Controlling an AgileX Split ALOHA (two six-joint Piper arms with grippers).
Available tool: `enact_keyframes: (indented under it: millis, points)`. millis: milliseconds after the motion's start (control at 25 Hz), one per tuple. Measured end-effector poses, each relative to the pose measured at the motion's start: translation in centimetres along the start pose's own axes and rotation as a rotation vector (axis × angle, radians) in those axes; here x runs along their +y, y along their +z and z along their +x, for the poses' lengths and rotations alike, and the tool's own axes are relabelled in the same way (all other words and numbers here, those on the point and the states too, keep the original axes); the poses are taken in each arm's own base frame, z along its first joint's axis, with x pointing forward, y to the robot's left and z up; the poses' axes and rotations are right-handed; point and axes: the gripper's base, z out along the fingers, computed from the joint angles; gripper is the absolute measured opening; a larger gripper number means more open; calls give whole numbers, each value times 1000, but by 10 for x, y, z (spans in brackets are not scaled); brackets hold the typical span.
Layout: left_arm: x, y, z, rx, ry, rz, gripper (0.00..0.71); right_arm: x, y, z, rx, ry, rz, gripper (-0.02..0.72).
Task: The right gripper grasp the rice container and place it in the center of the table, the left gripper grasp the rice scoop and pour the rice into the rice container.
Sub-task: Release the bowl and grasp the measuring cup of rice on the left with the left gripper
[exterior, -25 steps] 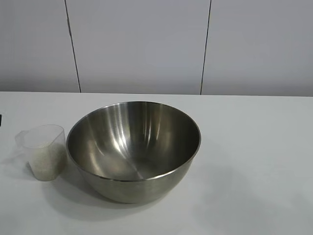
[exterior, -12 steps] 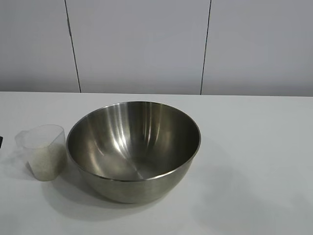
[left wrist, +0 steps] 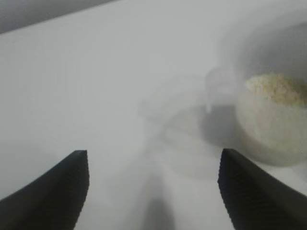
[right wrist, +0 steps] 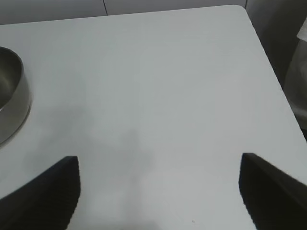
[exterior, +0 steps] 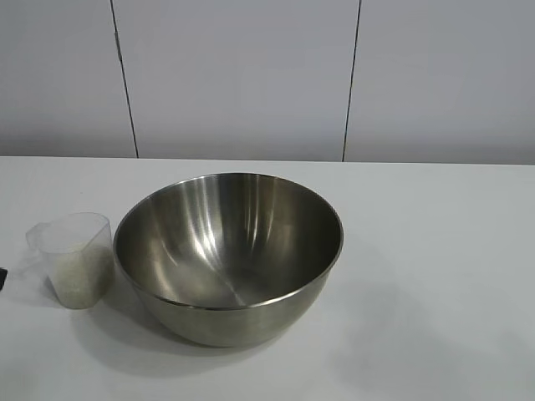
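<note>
Glossy steel rice container, translucent plastic rice scoop

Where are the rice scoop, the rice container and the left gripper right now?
rice scoop (exterior: 75, 267): exterior view, on its clear side wall.
rice container (exterior: 227, 242): exterior view, on the steel inner wall.
left gripper (left wrist: 153, 191): left wrist view, midway between its open fingertips.

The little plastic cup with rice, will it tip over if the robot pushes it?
Probably yes. The rice scoop looks thin, light and narrower at its base, so a push could tip it. Its rice sits loose and would likely spill.
</note>
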Motion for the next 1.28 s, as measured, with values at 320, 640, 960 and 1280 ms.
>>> enact_keyframes:
  millis: [320, 640, 960, 1280]
  points:
    - [2, 26, -4, -25, 2, -6, 537, 0, 0, 0, -1, 0, 0, 623]
    - [2, 35, -10, -60, 14, 4, 537, 0, 0, 0, -1, 0, 0, 623]
    - [2, 41, -18, -99, 24, 24, 484, 0, 0, 0, -1, 0, 0, 623]
    - [-2, 42, -20, -114, 31, 65, 477, 0, 0, 0, -1, 0, 0, 623]
